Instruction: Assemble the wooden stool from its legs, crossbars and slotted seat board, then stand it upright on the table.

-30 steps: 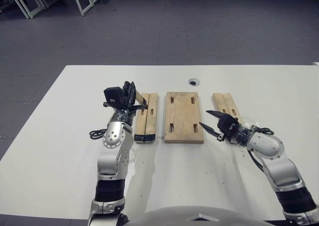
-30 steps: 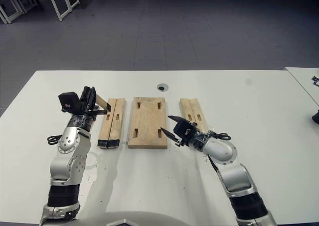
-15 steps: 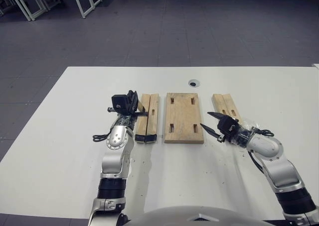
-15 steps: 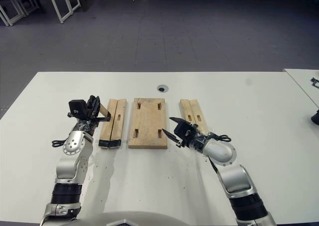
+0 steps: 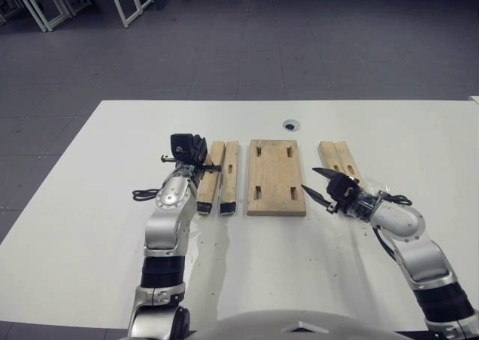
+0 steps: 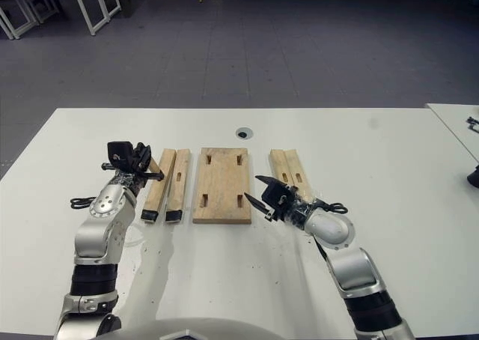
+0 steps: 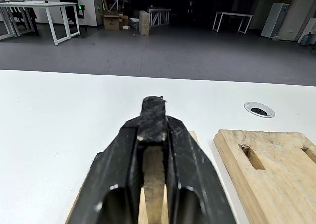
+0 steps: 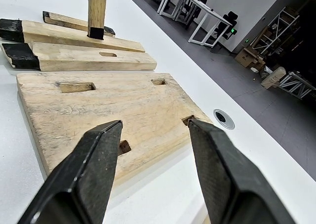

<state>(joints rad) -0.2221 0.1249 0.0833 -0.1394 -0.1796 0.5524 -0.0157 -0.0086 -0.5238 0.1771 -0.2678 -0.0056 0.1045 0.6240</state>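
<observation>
By my reading the assembly has barely begun: no joint looks finished and nothing stands as a stool. The left gripper has its jaws pinching a thin pale-wood crossbar. It is held upright with its black-tipped lower end on the leftmost of two flat slotted wooden legs lying side by side left of centre (whether that end sits inside the slot I cannot tell). The rectangular pale-wood seat board, four slots showing, lies flat mid-bench, and a second pair of legs lies to its right. The right gripper hovers just right of the board's near corner, jaws spread, holding nothing. Left to do: seat the crossbars, fit the legs into the board, and stand the stool on the white bench.
</observation>
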